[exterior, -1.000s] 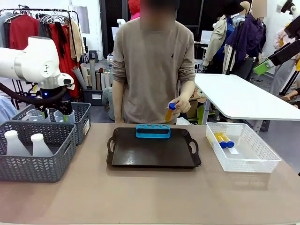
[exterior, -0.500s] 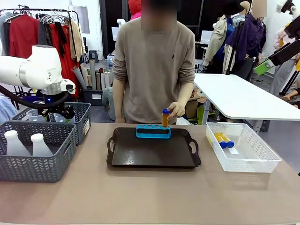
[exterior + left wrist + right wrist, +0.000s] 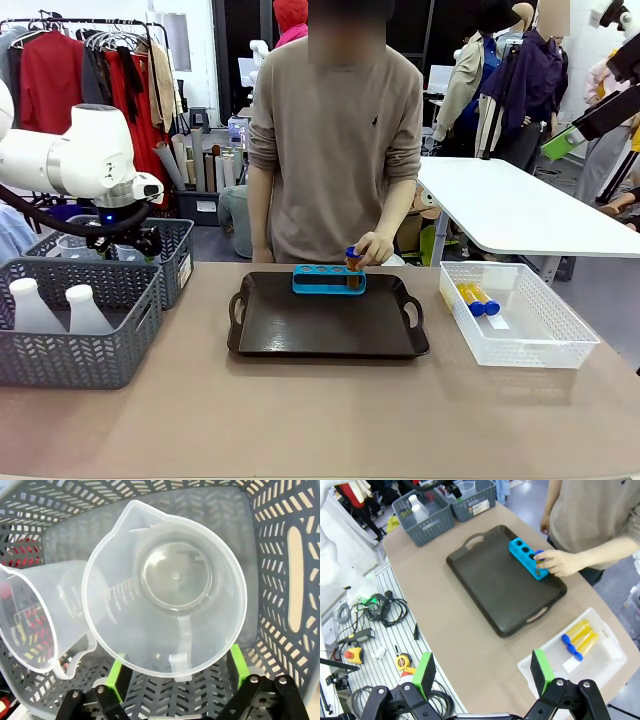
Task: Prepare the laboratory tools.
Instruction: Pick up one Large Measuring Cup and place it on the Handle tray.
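Note:
My left gripper (image 3: 176, 667) hangs inside the far grey basket (image 3: 178, 250), open, its green pads on either side of the handle and near rim of a clear measuring beaker (image 3: 170, 580). Beside it a second clear beaker (image 3: 40, 615) leans. Two white flasks (image 3: 35, 305) stand in the nearer grey basket. The blue rack (image 3: 329, 279) sits at the far edge of the black tray (image 3: 330, 325). The person's hand (image 3: 375, 247) holds an amber blue-capped tube (image 3: 352, 262) in the rack's right-end hole. My right gripper (image 3: 485, 675) is open, high above the table.
A white mesh basket (image 3: 540, 345) at the right holds three more amber tubes (image 3: 476, 298). The person stands at the far side, behind the tray. The nearer grey basket (image 3: 70, 355) stands at the table's left, close to the far one. Bare table lies in front of the tray.
The person brought the tube down from the air into the rack's right-end hole. My left gripper sank lower into the far grey basket.

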You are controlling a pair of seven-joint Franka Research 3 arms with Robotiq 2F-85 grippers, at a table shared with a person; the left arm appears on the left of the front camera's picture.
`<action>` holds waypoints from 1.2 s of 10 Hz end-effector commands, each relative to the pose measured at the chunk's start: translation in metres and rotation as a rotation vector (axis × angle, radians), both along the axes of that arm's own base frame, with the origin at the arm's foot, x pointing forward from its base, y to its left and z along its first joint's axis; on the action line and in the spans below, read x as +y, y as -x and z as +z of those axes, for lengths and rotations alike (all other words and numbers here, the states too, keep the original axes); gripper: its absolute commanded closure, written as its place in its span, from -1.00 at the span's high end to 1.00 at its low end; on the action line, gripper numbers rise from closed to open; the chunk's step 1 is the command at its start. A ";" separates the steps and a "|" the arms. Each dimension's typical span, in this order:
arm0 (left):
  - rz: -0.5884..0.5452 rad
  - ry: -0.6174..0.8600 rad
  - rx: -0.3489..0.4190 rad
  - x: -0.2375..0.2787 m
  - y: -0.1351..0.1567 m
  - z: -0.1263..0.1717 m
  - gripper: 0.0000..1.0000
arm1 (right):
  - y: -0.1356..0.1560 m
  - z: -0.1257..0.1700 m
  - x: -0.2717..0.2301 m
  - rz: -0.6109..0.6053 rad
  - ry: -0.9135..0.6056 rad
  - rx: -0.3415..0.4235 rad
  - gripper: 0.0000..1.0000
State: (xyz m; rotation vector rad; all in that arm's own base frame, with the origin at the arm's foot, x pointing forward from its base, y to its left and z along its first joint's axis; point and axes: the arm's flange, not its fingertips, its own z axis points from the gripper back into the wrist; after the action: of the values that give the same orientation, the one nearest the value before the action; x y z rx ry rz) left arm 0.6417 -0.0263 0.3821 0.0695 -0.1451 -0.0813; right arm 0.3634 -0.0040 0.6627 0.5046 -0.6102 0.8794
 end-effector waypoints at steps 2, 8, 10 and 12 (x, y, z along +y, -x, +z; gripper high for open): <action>0.038 -0.003 -0.031 0.002 -0.004 0.004 -0.08 | 0.000 0.002 0.001 0.012 -0.023 -0.004 1.00; 0.048 -0.006 -0.025 0.002 -0.003 0.006 -1.00 | 0.000 0.002 0.001 0.012 -0.023 -0.004 1.00; 0.054 -0.004 -0.026 0.002 -0.002 0.008 -1.00 | 0.000 0.002 0.001 0.012 -0.023 -0.004 1.00; 0.053 -0.004 -0.025 0.003 -0.001 0.010 -1.00 | 0.000 0.002 0.001 0.012 -0.023 -0.004 1.00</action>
State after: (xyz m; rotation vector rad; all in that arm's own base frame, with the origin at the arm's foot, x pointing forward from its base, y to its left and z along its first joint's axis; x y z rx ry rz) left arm 0.6439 -0.0252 0.3865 0.0676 -0.1653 -0.0527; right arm 0.3634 -0.0040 0.6627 0.5046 -0.6102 0.8794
